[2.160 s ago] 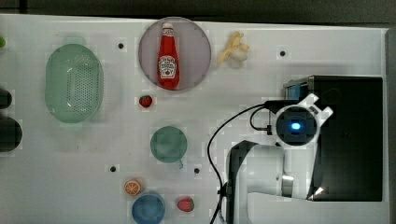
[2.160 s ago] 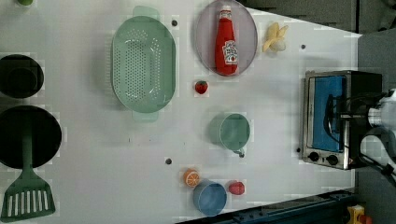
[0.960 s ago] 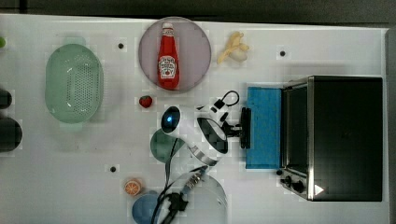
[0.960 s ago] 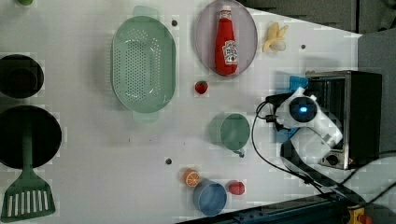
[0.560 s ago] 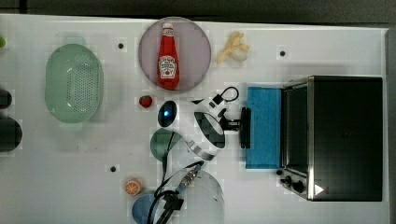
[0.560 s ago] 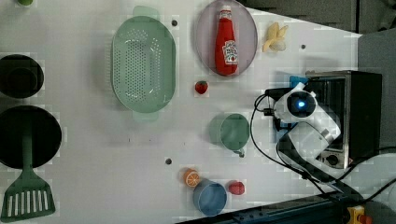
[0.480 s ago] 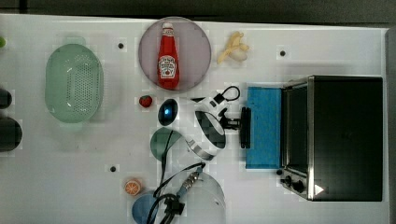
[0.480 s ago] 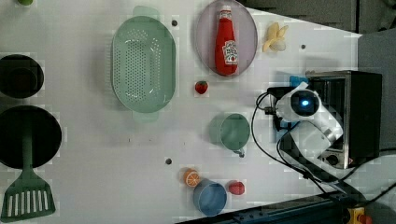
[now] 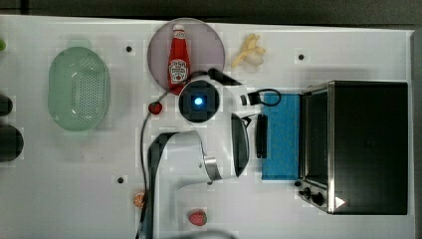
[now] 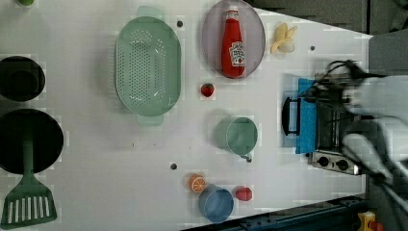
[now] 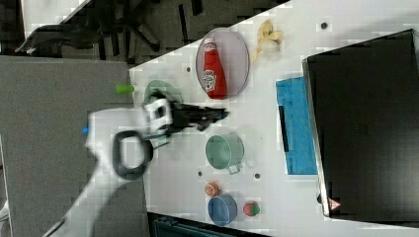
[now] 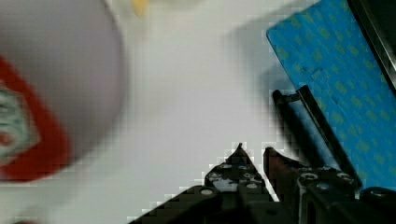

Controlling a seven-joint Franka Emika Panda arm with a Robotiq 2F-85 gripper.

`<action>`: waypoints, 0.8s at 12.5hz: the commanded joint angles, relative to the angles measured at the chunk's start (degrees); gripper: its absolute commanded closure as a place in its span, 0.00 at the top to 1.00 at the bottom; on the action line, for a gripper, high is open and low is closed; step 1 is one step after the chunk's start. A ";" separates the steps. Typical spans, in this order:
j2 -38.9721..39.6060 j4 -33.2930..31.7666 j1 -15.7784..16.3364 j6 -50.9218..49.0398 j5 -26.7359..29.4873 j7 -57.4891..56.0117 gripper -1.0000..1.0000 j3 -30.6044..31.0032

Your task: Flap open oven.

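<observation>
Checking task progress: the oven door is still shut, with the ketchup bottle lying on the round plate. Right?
Not quite. In the top view the oven door lies flapped open, flat on the table. The ketchup bottle does lie on the round plate.

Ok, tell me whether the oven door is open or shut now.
Open. In the top view the oven has its blue glass door folded down flat on the table, bar handle at the far edge from the cavity.

white tabletop (image 9: 69,189) with small dark holes, dark floor strip along the top view's top edge, grey panel (image 11: 59,89) at the right view's left, dark chair legs (image 11: 143,24) above it, even light
</observation>
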 commanded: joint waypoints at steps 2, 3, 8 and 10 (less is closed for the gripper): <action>-10.83 5.43 -0.54 -17.73 11.55 3.49 0.17 -1.73; -12.68 7.39 -0.56 -22.41 12.97 3.50 0.17 -2.14; -19.47 15.65 -0.60 -32.08 11.57 3.61 0.17 -2.45; -20.69 17.06 -0.64 -35.92 11.13 7.03 0.17 -2.55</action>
